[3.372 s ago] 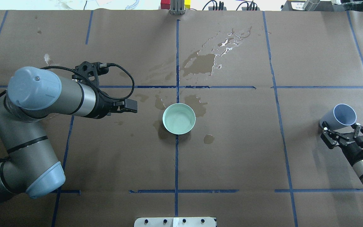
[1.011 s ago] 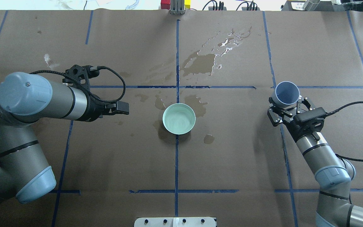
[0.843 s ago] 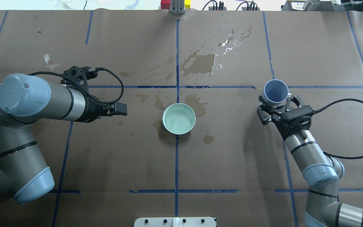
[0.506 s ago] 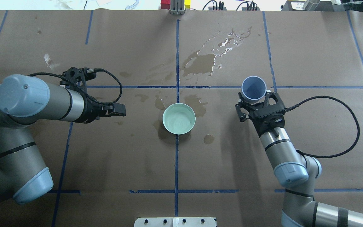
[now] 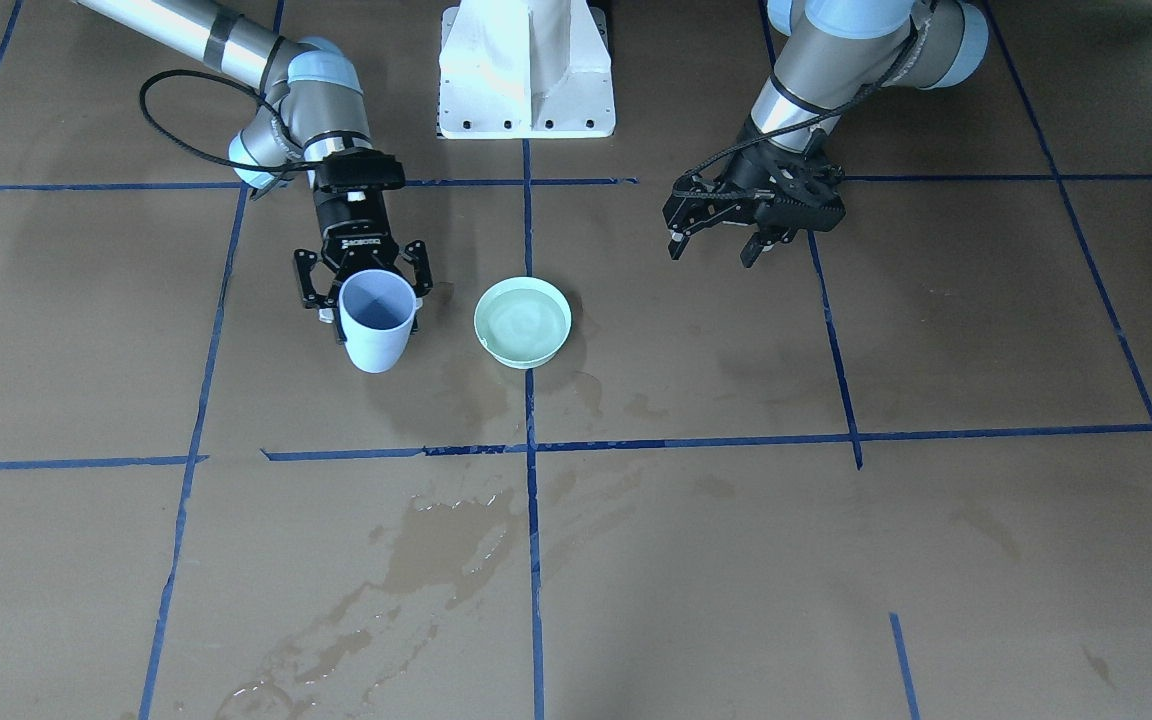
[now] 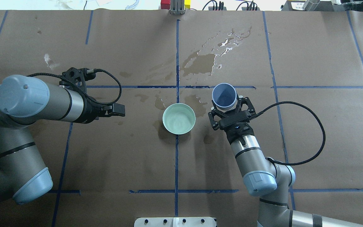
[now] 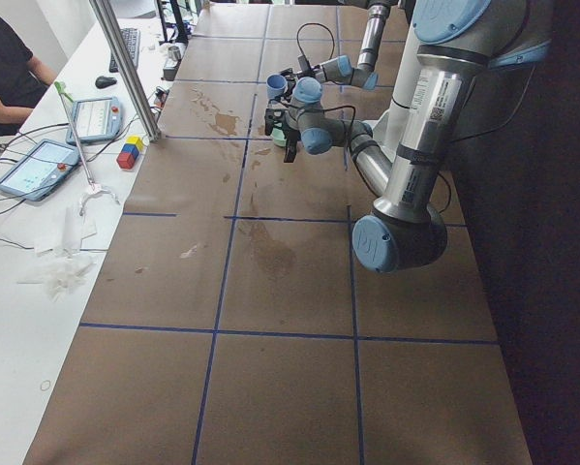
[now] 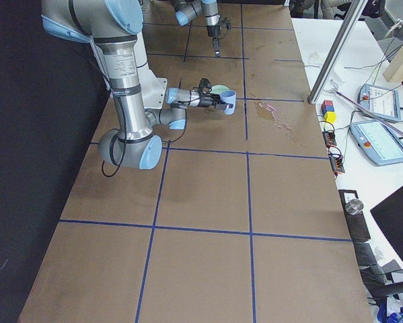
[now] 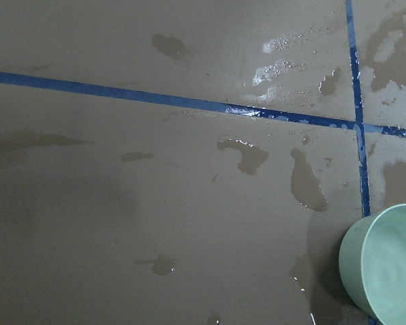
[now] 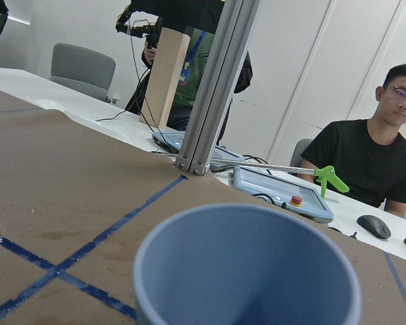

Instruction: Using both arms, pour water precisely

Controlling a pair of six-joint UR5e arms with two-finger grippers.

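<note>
The water [image 6: 178,121] I can make out sits in the mint-green bowl [image 6: 164,117] at the centre of the overhead view, faintly rippled. Whether the pale blue cup [image 6: 224,95] holds any I cannot tell; its inside is only shadow. The cup stands near upright, mouth up, just right of the bowl and a little toward the top of the frame, apart from its rim. My right fingers [image 6: 242,102] are clamped on its sides. The bowl lies to the left of that grip, so I judge the tilt must go leftward. My left fingers [image 5: 748,250] hang spread and empty over the bench [image 6: 320,56], well apart at the bowl's left. The right arm [image 6: 247,151] is much the nearer.
</note>
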